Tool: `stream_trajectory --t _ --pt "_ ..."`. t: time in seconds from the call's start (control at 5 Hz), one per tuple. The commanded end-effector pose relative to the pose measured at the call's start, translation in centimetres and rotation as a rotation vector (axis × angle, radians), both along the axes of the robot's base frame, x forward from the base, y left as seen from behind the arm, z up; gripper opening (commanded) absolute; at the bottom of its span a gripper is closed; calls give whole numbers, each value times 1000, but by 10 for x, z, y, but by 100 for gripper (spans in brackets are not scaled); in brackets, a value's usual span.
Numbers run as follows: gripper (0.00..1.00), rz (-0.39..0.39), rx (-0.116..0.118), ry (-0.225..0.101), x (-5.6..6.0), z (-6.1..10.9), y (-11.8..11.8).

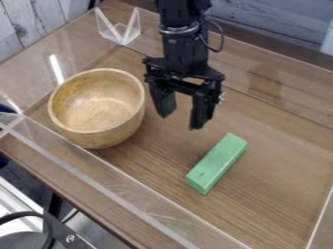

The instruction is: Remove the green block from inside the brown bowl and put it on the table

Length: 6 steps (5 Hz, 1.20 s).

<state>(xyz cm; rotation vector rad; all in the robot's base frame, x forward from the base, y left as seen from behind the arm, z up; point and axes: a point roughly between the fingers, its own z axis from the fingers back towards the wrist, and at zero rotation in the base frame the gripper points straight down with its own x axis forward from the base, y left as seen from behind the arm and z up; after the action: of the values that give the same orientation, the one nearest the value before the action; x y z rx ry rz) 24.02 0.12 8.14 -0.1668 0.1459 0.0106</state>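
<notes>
Gripper open and empty beside brown bowl; bright green block flat on table.

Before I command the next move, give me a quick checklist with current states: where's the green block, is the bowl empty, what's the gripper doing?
1. Green block out of the brown bowl: ok, it lies flat on the table.
2. Bowl empty: ok, nothing visible inside.
3. Gripper released: ok, open, nothing between its fingers.
4. Gripper clear of the block: ok, it hangs up and left of it.
5. Gripper clear of the bowl: ok, a gap shows beside the rim.
6. Block settled: ok, apart from the bowl.
</notes>
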Motion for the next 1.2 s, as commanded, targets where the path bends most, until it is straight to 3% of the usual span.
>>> stream_trajectory --t 0.0,0.4,0.8,1.0 --pt "100 -37 29 -84 0 18 -5" --pt "100 84 50 -33 9 13 -5" --pt "100 -2 26 -49 17 7 10" --pt "100 -35 30 -43 19 3 12"
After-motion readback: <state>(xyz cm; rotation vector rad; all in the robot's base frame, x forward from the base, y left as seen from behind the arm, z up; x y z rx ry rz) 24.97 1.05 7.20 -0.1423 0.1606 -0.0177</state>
